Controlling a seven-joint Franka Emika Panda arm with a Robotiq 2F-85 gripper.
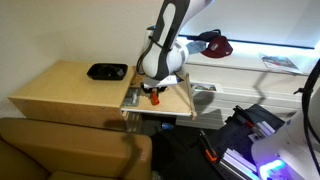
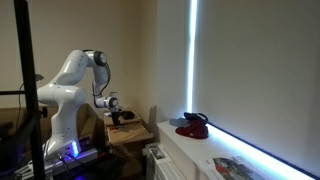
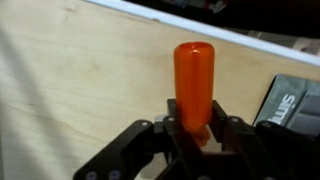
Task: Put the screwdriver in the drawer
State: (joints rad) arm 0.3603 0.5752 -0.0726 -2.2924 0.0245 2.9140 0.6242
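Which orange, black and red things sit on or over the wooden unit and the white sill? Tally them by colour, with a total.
Orange: 1, the screwdriver, held in the fingers.
Black: 2, the tray on the wooden top and a dark cap on the sill.
Red: 1, an object on the sill.
Total: 4.

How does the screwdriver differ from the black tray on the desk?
The screwdriver has a bright orange handle; the tray is black. The screwdriver is far smaller than the tray. The screwdriver is clamped in the gripper, while the tray lies flat and free on the wooden top.
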